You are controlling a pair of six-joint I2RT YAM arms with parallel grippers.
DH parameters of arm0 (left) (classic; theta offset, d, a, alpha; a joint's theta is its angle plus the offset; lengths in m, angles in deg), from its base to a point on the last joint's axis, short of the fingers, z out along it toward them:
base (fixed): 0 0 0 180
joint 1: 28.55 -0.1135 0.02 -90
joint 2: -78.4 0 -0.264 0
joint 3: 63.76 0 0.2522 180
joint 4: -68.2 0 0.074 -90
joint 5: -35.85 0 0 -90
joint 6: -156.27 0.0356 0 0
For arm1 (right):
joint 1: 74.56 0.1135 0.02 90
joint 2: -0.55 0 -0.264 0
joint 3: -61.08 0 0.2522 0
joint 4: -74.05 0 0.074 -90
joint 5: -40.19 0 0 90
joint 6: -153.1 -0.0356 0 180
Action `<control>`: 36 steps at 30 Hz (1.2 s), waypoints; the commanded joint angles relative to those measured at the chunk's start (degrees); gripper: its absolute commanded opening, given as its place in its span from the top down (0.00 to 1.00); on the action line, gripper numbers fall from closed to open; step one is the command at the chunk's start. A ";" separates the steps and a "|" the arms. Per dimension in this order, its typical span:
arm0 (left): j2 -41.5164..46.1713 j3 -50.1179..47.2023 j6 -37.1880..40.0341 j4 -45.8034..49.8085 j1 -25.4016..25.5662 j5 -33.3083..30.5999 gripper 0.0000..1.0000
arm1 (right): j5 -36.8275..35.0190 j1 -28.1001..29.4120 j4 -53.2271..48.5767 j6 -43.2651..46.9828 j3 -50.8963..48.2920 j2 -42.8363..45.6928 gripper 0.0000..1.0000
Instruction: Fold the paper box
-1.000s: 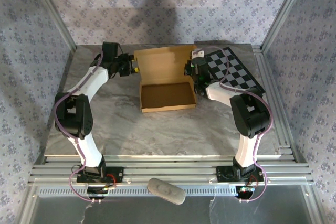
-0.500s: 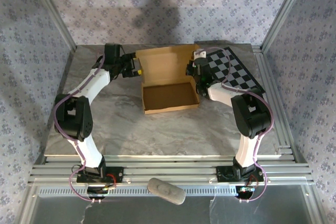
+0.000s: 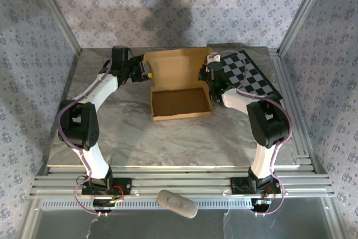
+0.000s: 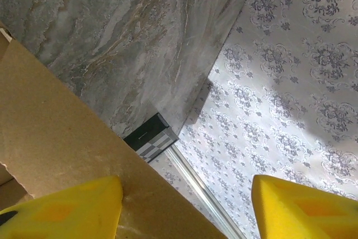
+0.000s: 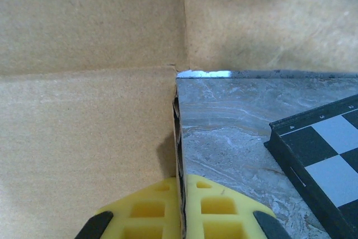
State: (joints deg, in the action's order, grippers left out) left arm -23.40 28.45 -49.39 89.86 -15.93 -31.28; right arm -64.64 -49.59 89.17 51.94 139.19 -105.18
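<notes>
We see white link shells and black joint housings on the left arm point(image 3: 99, 90) and right arm point(image 3: 235, 99), with purple cables point(image 3: 62, 117) looping beside each. The left hand point(image 4: 184, 190) and right hand point(image 5: 182, 187) carry yellow fingers point(image 5: 215, 208) moulded with rectangular pockets.

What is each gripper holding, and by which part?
The right gripper pinches the tan cardboard paper box by its raised lid's right edge. The left gripper is open, holding nothing.

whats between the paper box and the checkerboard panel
In the right wrist view, a bare strip of marble table separates the paper box from the checkerboard panel; the right end effector is shut on the box's lid edge there.
</notes>
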 commanded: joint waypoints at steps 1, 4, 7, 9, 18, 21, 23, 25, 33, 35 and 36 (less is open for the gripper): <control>-0.85 -0.99 -2.11 -5.08 3.29 5.82 0.42 | 6.27 2.34 -0.85 -0.53 -0.29 0.80 1.00; -1.02 -1.37 -1.99 -5.59 3.53 6.56 0.48 | 6.54 2.31 -1.10 -0.45 -0.11 0.80 1.00; -1.12 -1.73 -1.90 -6.04 3.64 6.73 0.53 | 6.61 2.30 -1.20 -0.25 0.00 0.79 1.00; -1.36 -1.84 -2.02 -6.55 3.79 7.04 0.54 | 6.96 2.21 -1.37 -0.25 0.14 0.80 1.00; -2.05 -3.04 -3.18 -10.08 5.28 8.94 0.66 | 8.47 1.79 -1.68 -0.27 0.74 0.15 1.00; -1.10 -3.94 -2.44 -9.70 5.55 8.74 0.70 | 9.06 1.37 -2.52 -0.70 1.40 -0.26 1.00; -0.47 -4.35 -1.07 -8.87 5.57 8.55 0.70 | 8.81 1.35 -2.81 -1.06 1.58 -0.31 1.00; -0.16 -4.91 -0.19 -8.58 5.74 8.57 0.63 | 8.57 1.37 -2.87 -1.23 1.40 -0.18 1.00; 3.93 3.39 20.89 14.42 1.89 5.08 0.31 | 6.68 1.10 -1.75 2.63 -0.45 1.21 1.00; 5.52 7.00 29.14 24.92 -0.17 1.61 0.25 | 8.18 0.48 -1.49 4.02 -1.04 1.63 1.00; 6.70 7.72 32.33 28.45 -1.11 -0.38 0.21 | 9.08 0.19 -1.47 5.03 -1.40 1.76 1.00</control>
State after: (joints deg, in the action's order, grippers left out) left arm -22.09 31.40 -32.78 101.75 -15.66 -30.38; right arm -62.45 -50.88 88.82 54.19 139.04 -104.90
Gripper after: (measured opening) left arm 0.769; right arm 0.060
